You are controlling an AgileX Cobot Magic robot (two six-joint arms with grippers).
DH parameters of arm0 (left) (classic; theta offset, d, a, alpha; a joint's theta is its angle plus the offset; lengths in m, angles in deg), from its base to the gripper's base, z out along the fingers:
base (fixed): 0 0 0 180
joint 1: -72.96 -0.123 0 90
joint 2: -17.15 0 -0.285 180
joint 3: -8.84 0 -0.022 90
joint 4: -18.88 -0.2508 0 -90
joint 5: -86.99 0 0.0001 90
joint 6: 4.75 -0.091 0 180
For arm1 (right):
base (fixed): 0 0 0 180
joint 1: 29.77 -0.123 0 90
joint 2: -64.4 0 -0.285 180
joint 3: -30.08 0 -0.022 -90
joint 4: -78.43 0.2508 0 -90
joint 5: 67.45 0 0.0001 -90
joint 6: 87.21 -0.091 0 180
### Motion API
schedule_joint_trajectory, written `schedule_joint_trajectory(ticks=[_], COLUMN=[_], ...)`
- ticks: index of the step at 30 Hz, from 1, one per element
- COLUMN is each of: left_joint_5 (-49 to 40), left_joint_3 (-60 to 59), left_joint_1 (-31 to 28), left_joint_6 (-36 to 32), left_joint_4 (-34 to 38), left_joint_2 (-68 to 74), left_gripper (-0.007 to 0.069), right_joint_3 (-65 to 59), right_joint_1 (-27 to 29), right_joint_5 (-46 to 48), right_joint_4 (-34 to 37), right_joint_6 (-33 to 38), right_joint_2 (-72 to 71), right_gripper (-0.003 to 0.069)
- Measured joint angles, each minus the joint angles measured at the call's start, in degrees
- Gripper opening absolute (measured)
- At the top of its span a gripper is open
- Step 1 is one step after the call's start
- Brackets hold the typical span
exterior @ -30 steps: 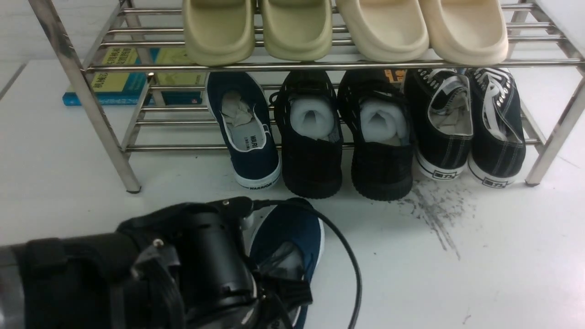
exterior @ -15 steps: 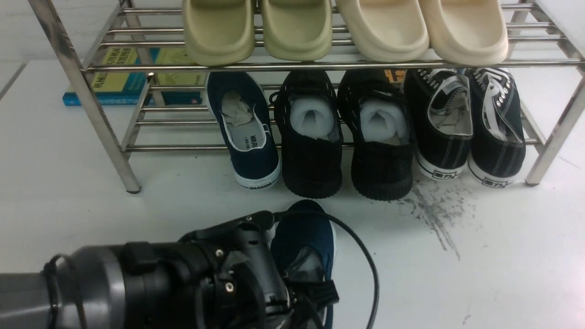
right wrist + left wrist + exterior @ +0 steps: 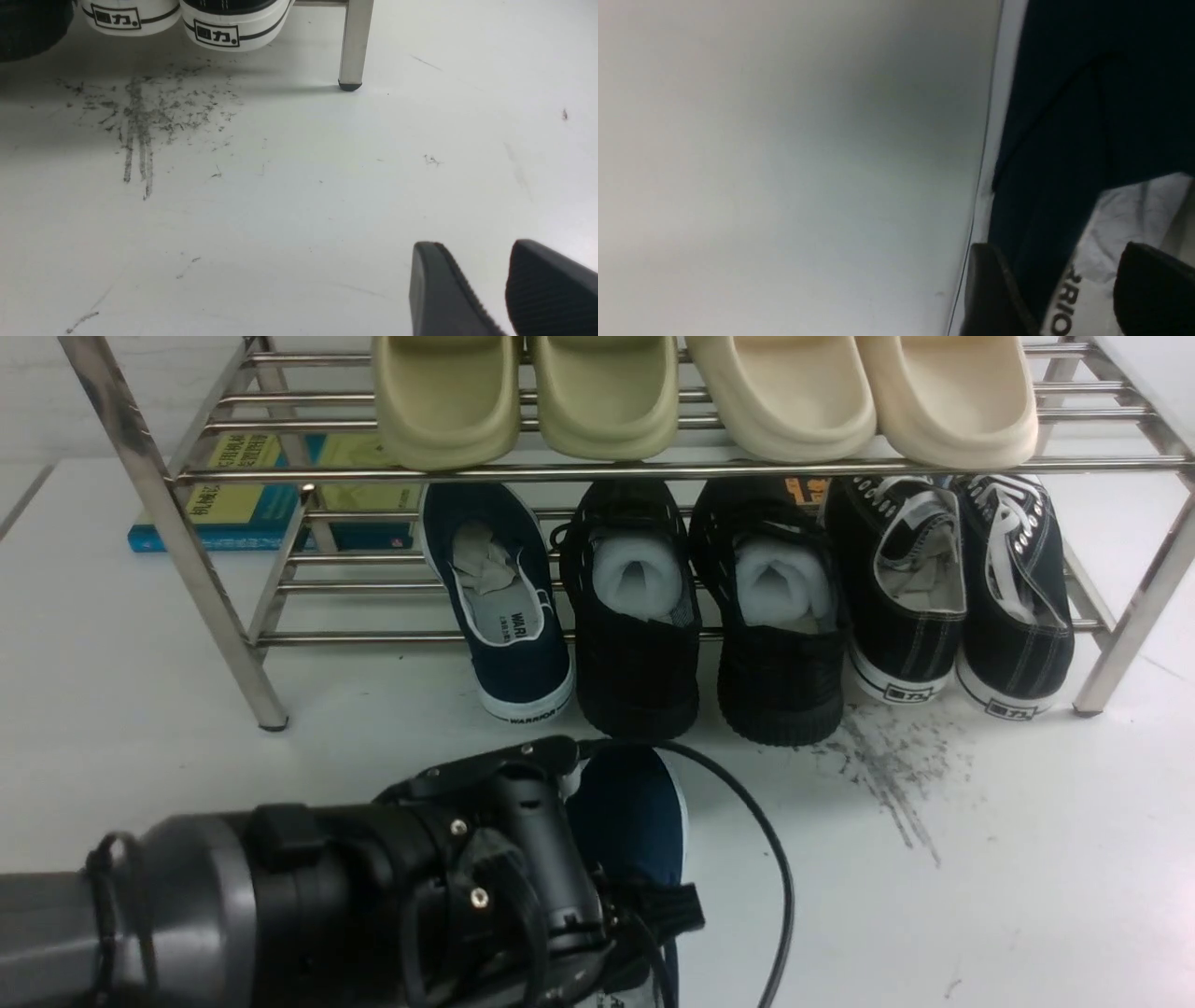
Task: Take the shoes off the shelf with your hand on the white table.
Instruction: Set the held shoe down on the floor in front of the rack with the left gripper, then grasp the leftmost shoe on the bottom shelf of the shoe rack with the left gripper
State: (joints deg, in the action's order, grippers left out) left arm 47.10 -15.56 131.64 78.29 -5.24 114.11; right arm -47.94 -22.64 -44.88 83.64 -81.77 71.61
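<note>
Two parted left claw [image 3: 1057,294] fingers straddle navy shoe [image 3: 1069,140] wall.

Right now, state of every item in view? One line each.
Navy shoe on the table: off the shelf, left fingers astride its side wall.
Navy shoe on the shelf: lower tier, untouched.
Black mesh pair: lower tier.
Laced sneakers: lower tier.
Slippers: upper tier.
Right fingers: apart, empty, above bare table.

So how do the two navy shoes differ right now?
One navy shoe sits on the shelf, fully in view, paper stuffing showing. The other shoe lies on the table, half hidden by the left arm. Both are navy with white soles.
</note>
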Motion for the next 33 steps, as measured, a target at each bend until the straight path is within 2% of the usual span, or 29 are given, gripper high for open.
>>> schedule_joint_trajectory(ticks=[7,10,13,16,19,24,27,30,33], left_joint_5=[-18.7,-26.4,-29.1,-26.5,-22.6,-12.2,-8.1,-6.2,-5.0], left_joint_3=[10.7,14.9,17.9,19.2,19.3,19.3,19.3,19.3,19.3], left_joint_1=[0.0,-0.1,-1.9,-6.6,-11.4,-22.6,-25.2,-25.8,-25.8], left_joint_6=[-6.7,-7.1,-7.1,-7.0,-7.0,-11.3,-14.1,-14.9,-15.2], left_joint_4=[-4.2,-10.3,-18.1,-22.7,-21.8,-10.6,-6.6,-5.8,-5.0], left_joint_2=[-4.5,-6.7,-7.5,-7.5,-7.3,-7.3,-7.2,-6.6,-4.1], left_gripper=[0.0400,0.0395,0.0382,0.0375,0.0375,0.0375,0.0384,0.0410,0.0469], right_joint_3=[0.0,0.0,0.0,0.0,0.0,0.0,0.0,0.0,0.0], right_joint_1=[0.0,0.0,0.0,0.0,0.0,0.0,0.0,0.0,0.0], right_joint_5=[0.0,0.0,0.0,0.0,0.0,0.0,0.0,0.0,0.0], right_joint_4=[0.0,0.0,0.0,0.0,0.0,0.0,0.0,0.0,0.0], right_joint_6=[0.0,0.0,0.0,0.0,0.0,0.0,0.0,0.0,0.0], right_joint_2=[0.0,0.0,0.0,0.0,0.0,0.0,0.0,0.0,0.0], right_gripper=[0.0240,0.0240,0.0240,0.0240,0.0240,0.0240,0.0240,0.0240,0.0240])
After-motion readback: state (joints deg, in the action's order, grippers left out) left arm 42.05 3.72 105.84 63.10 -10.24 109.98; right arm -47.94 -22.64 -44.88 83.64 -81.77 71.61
